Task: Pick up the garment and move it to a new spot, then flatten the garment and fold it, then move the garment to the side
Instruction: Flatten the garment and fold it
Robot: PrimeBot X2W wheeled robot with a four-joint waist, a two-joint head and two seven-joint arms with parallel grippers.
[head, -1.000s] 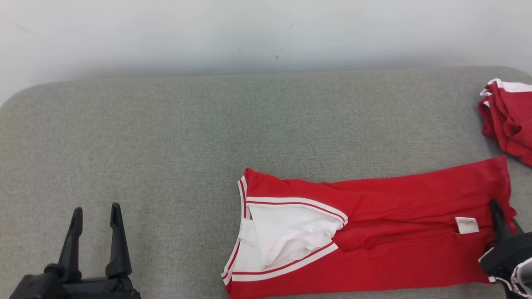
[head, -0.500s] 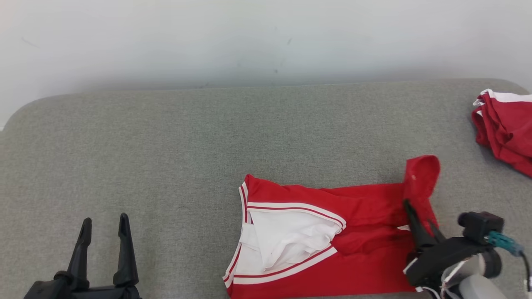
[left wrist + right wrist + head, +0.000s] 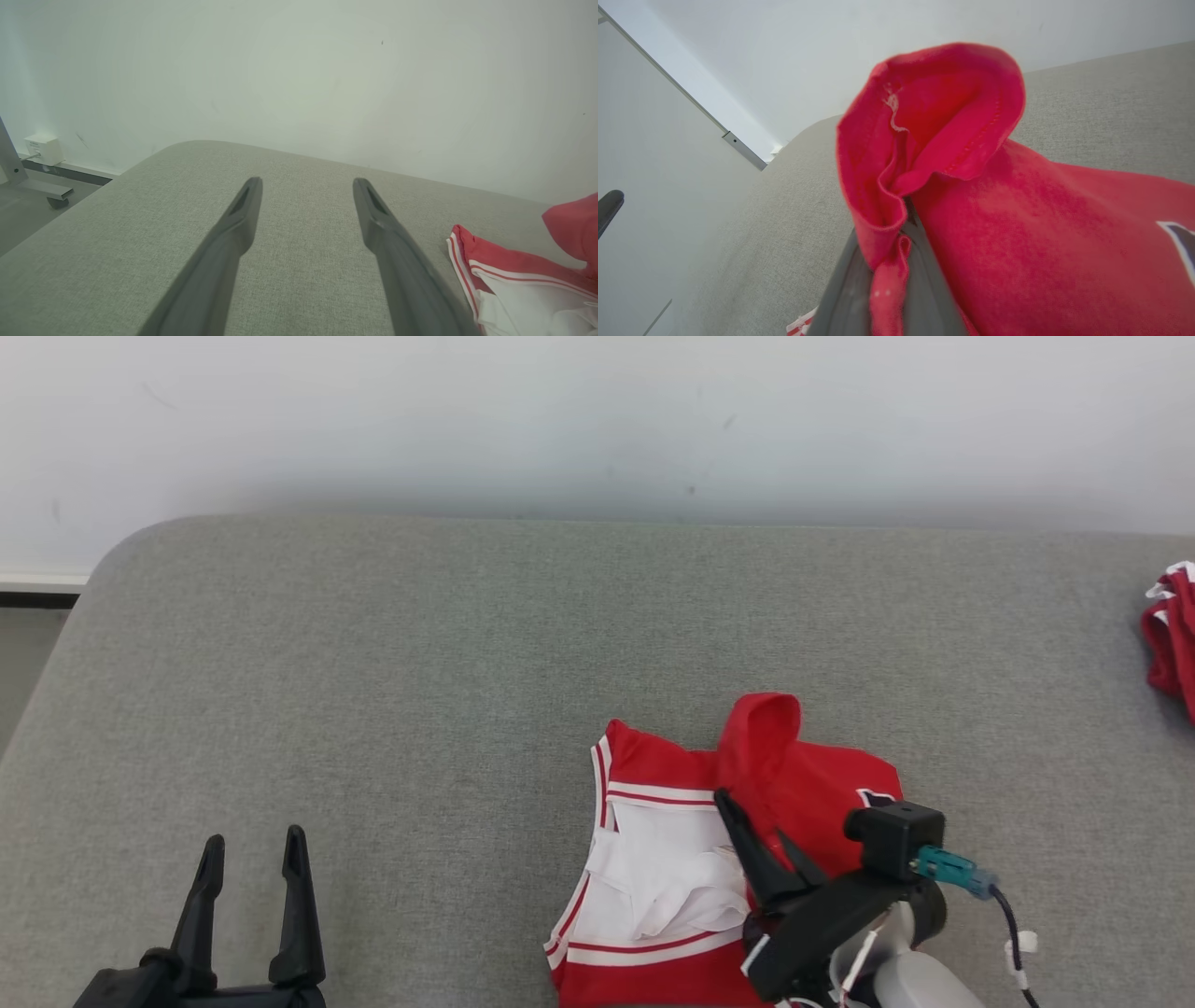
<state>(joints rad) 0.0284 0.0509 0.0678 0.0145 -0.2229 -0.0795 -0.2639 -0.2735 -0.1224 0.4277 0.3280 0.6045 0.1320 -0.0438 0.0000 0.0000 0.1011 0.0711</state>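
The soft, limp garment (image 3: 812, 784) is judged best taken at its hem, which is pinched in the closed right claw (image 3: 750, 814); the left claw (image 3: 255, 836) is spread wide, empty.

Garment (image 3: 812, 775): I lose its near hem below the head view's bottom edge. The right gripper (image 3: 750, 815) and its arm cover the near right part.
Fingers (image 3: 845, 298) of that gripper: blurred in the right wrist view, tips buried in the pinched red fold.
Badge (image 3: 876, 797) on the garment: too much hidden for me to read.
Second red cloth (image 3: 1172, 639): cut by the head view's right edge.
Left gripper (image 3: 255, 837): base cut off at the bottom.
Dark tip (image 3: 608, 210): cut by the right wrist view's left edge; I cannot identify it.
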